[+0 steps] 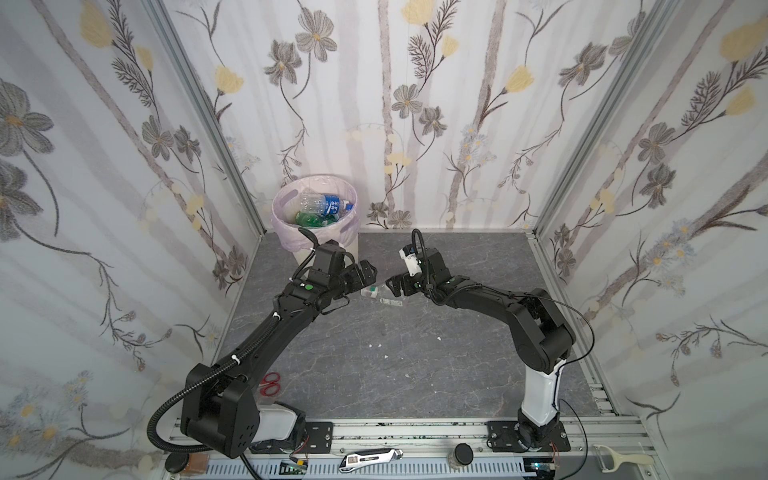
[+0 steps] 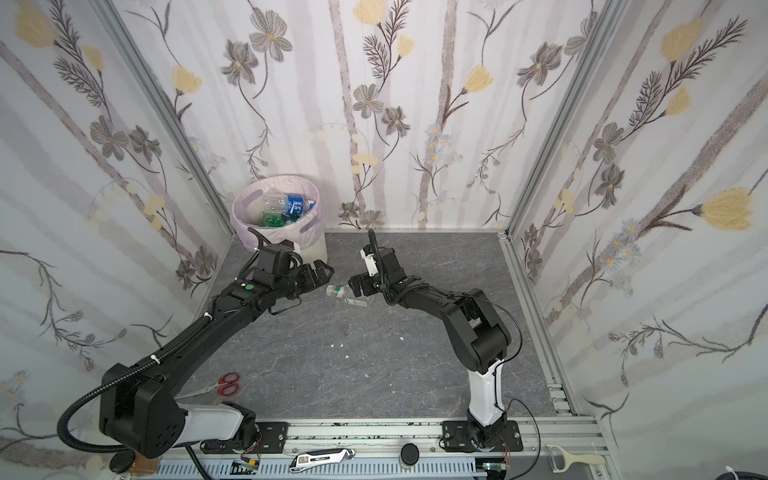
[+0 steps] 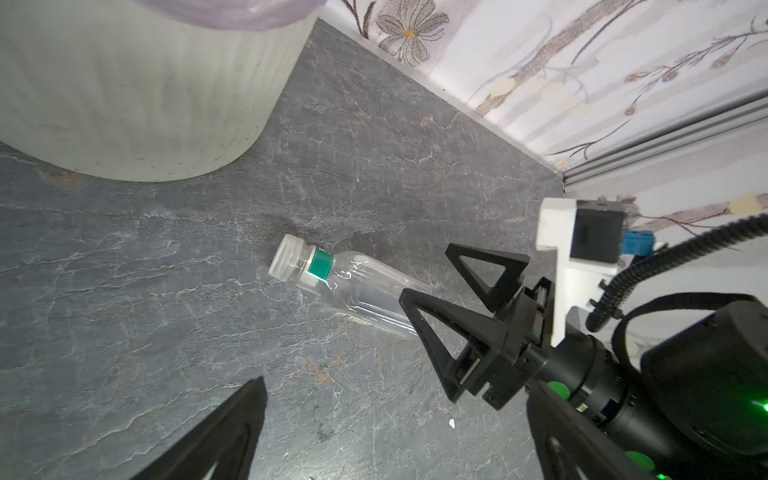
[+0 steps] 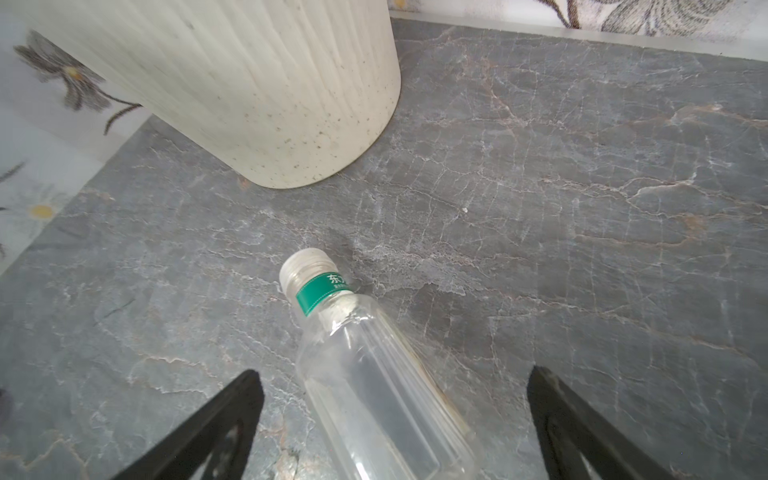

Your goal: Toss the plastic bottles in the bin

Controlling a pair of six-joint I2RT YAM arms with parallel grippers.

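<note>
Right now one clear bottle (image 4: 374, 374) lies on its side on the grey table (image 1: 415, 353). It has a see-through cap and a green band round its neck. The cap end points toward the bin (image 1: 349, 245), but the bottle and the bin are apart, with bare table between them. In both top views the bottle sits between the two grippers.

The right gripper (image 4: 392, 374) is low over the bottle's fat end. Its two black fingers (image 4: 216, 428) are spread wide, one on each side of the bottle. There is a gap on both sides, so they are not pinching it.

The left gripper (image 1: 371, 271) is near the cap end, on the bin's side. Its fingers (image 3: 224, 432) are spread wide too and hold nothing. It does not touch the bottle.

The bin stands in the far left corner by the walls. It is round and cream-white, with a pink bag (image 1: 280, 232) folded over its rim. Inside it lie other bottles: a clear one with a blue label (image 1: 326, 203) and a green one (image 1: 309, 219).

A pair of red scissors (image 1: 270, 384) lies on the table near the left arm's base
</note>
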